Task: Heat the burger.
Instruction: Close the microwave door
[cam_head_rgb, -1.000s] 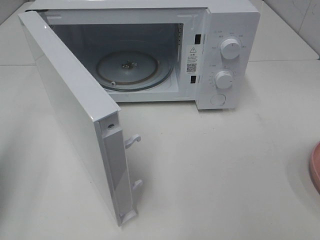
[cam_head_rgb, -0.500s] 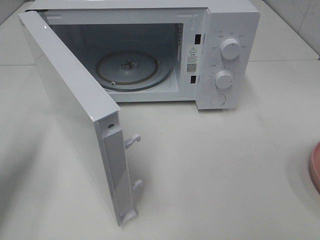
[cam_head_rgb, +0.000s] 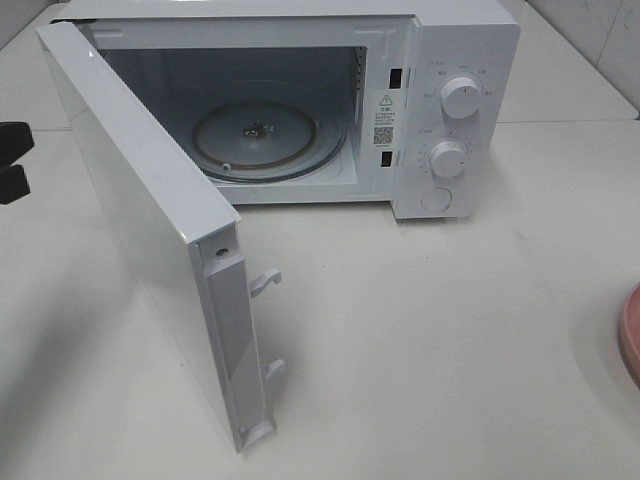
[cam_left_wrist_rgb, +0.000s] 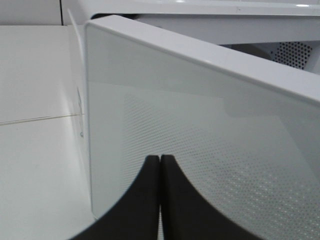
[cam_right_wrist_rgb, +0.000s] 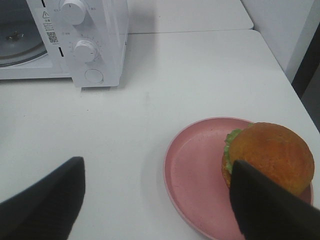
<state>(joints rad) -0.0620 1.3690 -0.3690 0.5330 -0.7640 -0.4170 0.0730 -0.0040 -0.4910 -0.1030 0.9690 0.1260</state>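
The burger (cam_right_wrist_rgb: 272, 150), with a glossy golden-brown bun and green lettuce, sits on the far side of a round pink plate (cam_right_wrist_rgb: 195, 175) on the white table. My right gripper (cam_right_wrist_rgb: 155, 205) hangs open just short of the plate, and one dark finger (cam_right_wrist_rgb: 265, 210) overlaps the burger's near side; I cannot tell whether it touches. My left gripper (cam_left_wrist_rgb: 160, 167) is shut on nothing and faces the outer face of the open microwave door (cam_left_wrist_rgb: 210, 130). In the exterior view the left gripper (cam_head_rgb: 10, 160) shows at the left edge, and only the plate's rim (cam_head_rgb: 632, 335) shows at the right.
The white microwave (cam_head_rgb: 450, 110) stands at the back with its door (cam_head_rgb: 150, 220) swung wide toward the front left. Its glass turntable (cam_head_rgb: 265, 140) is bare. Two knobs (cam_head_rgb: 460, 97) and a round button are on its right panel. The table edge runs to the right of the plate.
The left gripper has come into the exterior view at the left edge. The microwave, door and plate have not moved.
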